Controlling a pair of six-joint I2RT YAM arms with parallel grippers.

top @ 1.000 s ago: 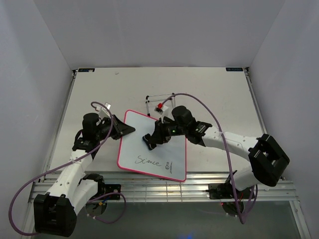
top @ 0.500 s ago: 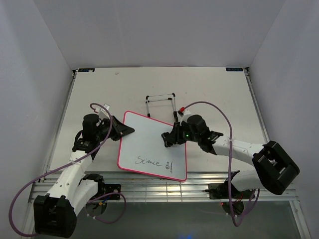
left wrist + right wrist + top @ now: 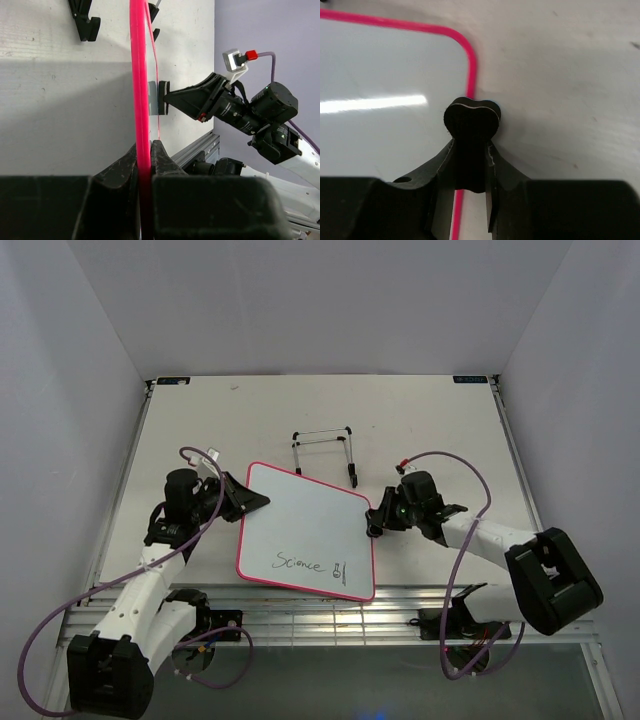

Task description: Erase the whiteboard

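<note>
**Top external view: one arm holds the board, the other holds the eraser**

The whiteboard is tilted over the table with its left side raised, close to the near edge and between the two arms. It is white with a pink frame and round corners.

The left gripper pinches the frame at the board's far left corner. In the left wrist view the pink edge runs right between the two fingers, and they press on it from both sides. I think it holds on there so the board does not slide when it gets rubbed.

The right gripper is at the board's right edge. It squeezes a small black eraser between its fingers. In the right wrist view the eraser sits just over the pink frame, at the far right corner, half over the board and half over the table. I cannot tell if it presses down or just floats above. It is well apart from the writing, so I think the wiping of the words is not done yet.

Black writing sits along the near edge of the board. It says "Science". Next to it is a tiny drawing of a round flask and a thin test tube. I see no brand name I can read.

Behind the board stands a thin wire stand, with nothing on it.
</note>
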